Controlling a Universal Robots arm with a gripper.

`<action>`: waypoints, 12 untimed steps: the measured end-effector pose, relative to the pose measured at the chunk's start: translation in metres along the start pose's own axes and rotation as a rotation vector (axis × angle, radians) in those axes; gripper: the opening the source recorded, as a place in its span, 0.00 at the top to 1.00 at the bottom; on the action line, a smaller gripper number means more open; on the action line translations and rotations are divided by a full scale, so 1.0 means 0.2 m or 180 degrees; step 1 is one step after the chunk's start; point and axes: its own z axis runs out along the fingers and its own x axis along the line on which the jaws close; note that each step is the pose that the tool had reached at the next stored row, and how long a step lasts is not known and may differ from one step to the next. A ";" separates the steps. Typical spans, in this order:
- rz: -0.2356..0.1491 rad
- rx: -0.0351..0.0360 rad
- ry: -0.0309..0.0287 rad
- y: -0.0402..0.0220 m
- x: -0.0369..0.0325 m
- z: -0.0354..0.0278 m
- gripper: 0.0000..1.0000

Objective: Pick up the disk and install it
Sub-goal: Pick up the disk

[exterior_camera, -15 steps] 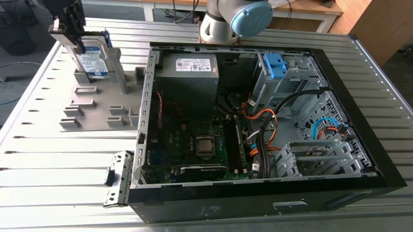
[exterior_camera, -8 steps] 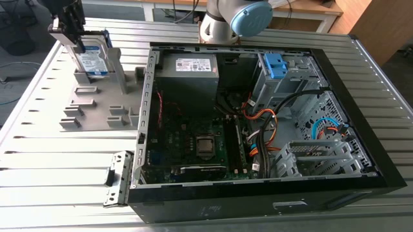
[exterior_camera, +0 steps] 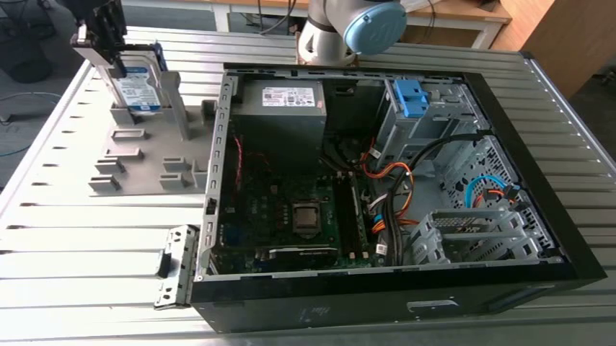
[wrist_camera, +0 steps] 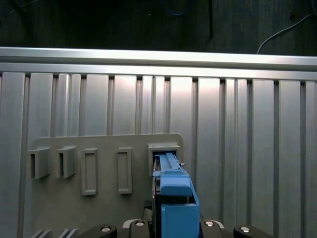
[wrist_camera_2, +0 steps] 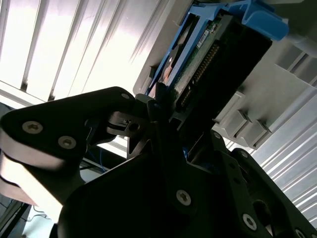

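The disk (exterior_camera: pixel 137 83) is a silver drive with a white-and-blue label in a blue bracket. It stands upright at the far end of the grey holder plate (exterior_camera: pixel 144 155), on the exterior view's left. My gripper (exterior_camera: pixel 108 45) is above it and shut on its upper end. In the second wrist view the dark fingers (wrist_camera_2: pixel 158 106) clamp the disk (wrist_camera_2: pixel 218 54) by its flat faces. In the first wrist view the disk's blue bracket (wrist_camera: pixel 174 191) points down at a slot (wrist_camera: pixel 163 151) in the holder plate (wrist_camera: pixel 104 208). Its lower end still sits in the slot.
The open computer case (exterior_camera: pixel 385 180) lies on the slatted metal table (exterior_camera: pixel 77 245), on the exterior view's right of the holder. Inside it are a grey power-supply box (exterior_camera: pixel 279 108), a metal drive bay with a blue latch (exterior_camera: pixel 411 97), cables and the motherboard. The arm's base (exterior_camera: pixel 351 29) stands behind the case.
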 end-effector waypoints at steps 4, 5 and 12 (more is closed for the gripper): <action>0.0000 0.0000 0.0000 0.000 0.000 -0.009 0.64; 0.0000 0.0000 0.0000 0.000 0.000 -0.011 0.64; 0.0000 0.0000 0.0000 0.000 -0.001 -0.022 0.64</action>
